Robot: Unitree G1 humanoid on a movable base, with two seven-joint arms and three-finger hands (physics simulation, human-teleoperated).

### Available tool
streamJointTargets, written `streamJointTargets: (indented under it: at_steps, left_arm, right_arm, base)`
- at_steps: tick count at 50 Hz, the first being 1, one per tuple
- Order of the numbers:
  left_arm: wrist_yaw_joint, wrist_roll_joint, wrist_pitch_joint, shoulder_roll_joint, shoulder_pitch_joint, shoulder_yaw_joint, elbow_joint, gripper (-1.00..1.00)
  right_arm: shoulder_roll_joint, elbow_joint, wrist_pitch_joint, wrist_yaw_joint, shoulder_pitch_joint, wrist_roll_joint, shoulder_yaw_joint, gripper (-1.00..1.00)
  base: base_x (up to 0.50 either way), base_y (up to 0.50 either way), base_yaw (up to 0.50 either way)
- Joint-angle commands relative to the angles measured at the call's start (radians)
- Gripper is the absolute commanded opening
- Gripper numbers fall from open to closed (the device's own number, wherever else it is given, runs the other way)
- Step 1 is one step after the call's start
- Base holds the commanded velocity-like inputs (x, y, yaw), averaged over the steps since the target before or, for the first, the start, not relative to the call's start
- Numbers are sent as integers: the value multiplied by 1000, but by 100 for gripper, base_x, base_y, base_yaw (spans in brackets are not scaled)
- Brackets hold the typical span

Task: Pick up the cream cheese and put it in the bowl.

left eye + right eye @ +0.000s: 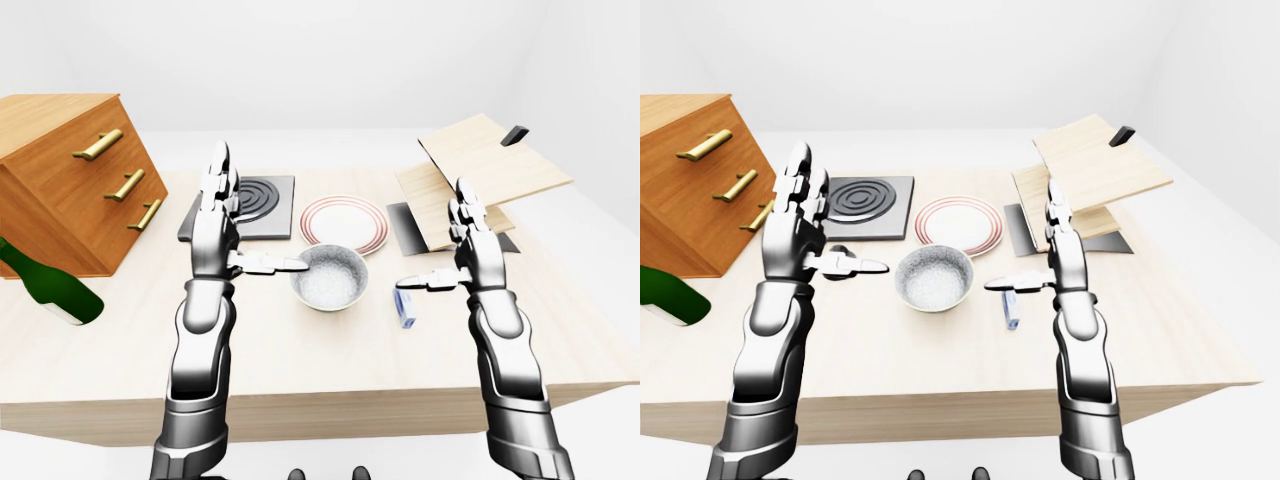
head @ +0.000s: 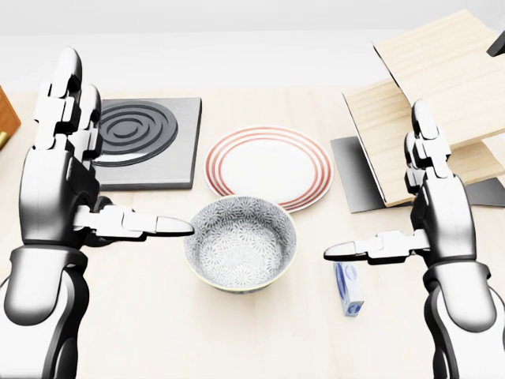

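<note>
Right hand (image 2: pixel 430 209): open, fingers up, thumb out sideways, holding nothing; I hold it raised at lower right of the head view, above the cheese.

Left hand (image 2: pixel 67 170): open, empty, left of frame, thumb tip pointing at the bowl.

Cheese (image 2: pixel 348 289): small blue-and-white pack lying flat on the table (image 2: pixel 158 332), lower right of centre, just right of the bowl and apart from it, under my right thumb.

Bowl (image 2: pixel 241 245): patterned, empty, centre frame, its upper rim just beside the plate (image 2: pixel 268 166).

Risks, as I judge them: the pack is thin and flat, so fingers may skid it along the table instead of pinching it; a push leftward could knock it against the bowl. My left thumb, close to the rim, could nudge the bowl.

Room: bare table below and between pack and bowl. Boards (image 2: pixel 442 103) crowd the upper right; burner (image 2: pixel 146 142) upper left. Table edge lies well below the pack in the left-eye view.
</note>
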Motion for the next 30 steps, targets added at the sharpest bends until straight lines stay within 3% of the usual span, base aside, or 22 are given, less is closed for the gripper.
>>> streamJointTargets:
  at_steps: [1,3,9,20,30]
  left_arm:
    - [-60,2,0,-11,62,-17,-49,100]
    - [-62,-24,0,-22,76,2,-76,100]
    - [-60,38,0,7,69,-1,-27,100]
    - [-71,1,0,12,92,26,58,100]
    - [-80,15,0,7,100,19,30,100]
  right_arm:
    - [-8,12,0,14,19,-17,-5,100]
    - [-14,-1,0,21,29,-35,-7,100]
    - [-30,24,0,79,42,-140,12,100]
    - [-47,-14,0,141,79,-372,14,100]
    - [-37,34,0,115,82,-488,10,100]
  base:
    - [0,0,0]
    - [0,0,0]
    - [0,0,0]
    - [0,0,0]
    - [0,0,0]
